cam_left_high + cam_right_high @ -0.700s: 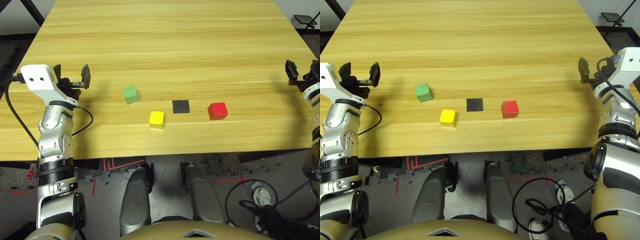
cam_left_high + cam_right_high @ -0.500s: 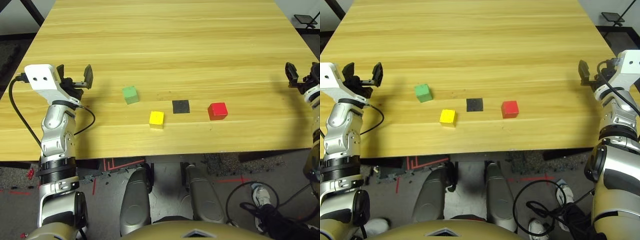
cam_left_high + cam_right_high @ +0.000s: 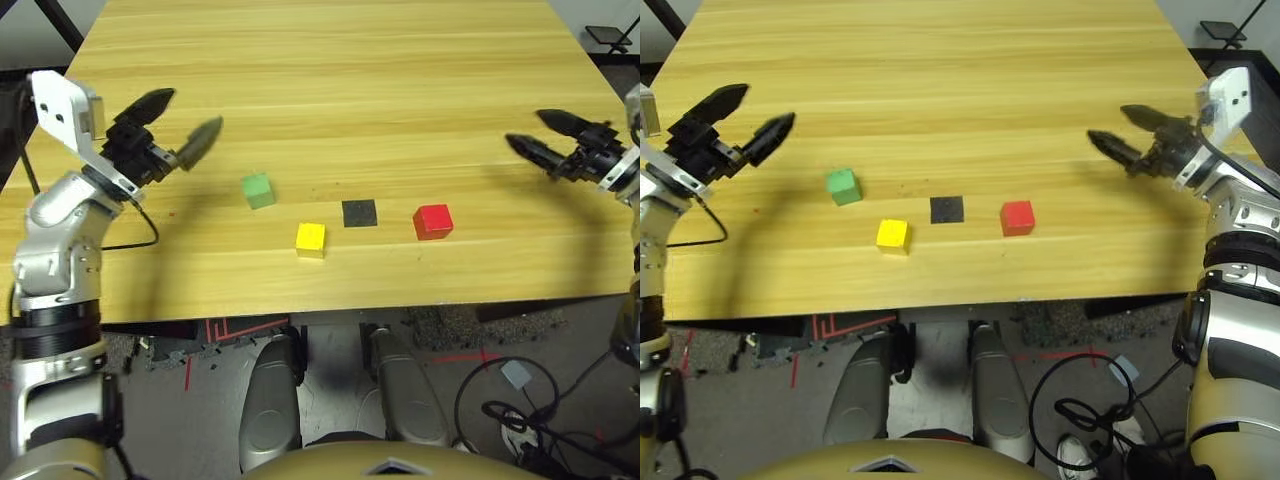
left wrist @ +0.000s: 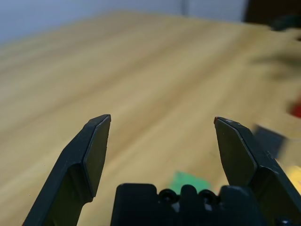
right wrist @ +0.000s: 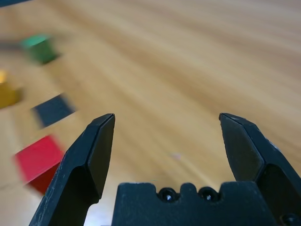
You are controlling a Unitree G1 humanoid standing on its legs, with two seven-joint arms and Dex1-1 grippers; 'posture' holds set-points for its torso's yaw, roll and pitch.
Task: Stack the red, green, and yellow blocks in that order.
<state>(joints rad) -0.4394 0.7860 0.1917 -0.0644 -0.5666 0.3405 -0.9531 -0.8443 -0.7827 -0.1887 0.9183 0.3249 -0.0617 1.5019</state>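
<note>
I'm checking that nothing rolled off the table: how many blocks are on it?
3, all apart near the table's front edge: the green block farthest left, the yellow block nearer the edge, and the red block right of the black patch. None looks hidden.

Red [image 3: 1018, 217], green [image 3: 843, 186], yellow [image 3: 892, 235] blocks apart; both tools wide, empty.

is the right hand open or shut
Open: the right hand has its two black fingers spread wide with bare table between them, holding nothing.
</note>
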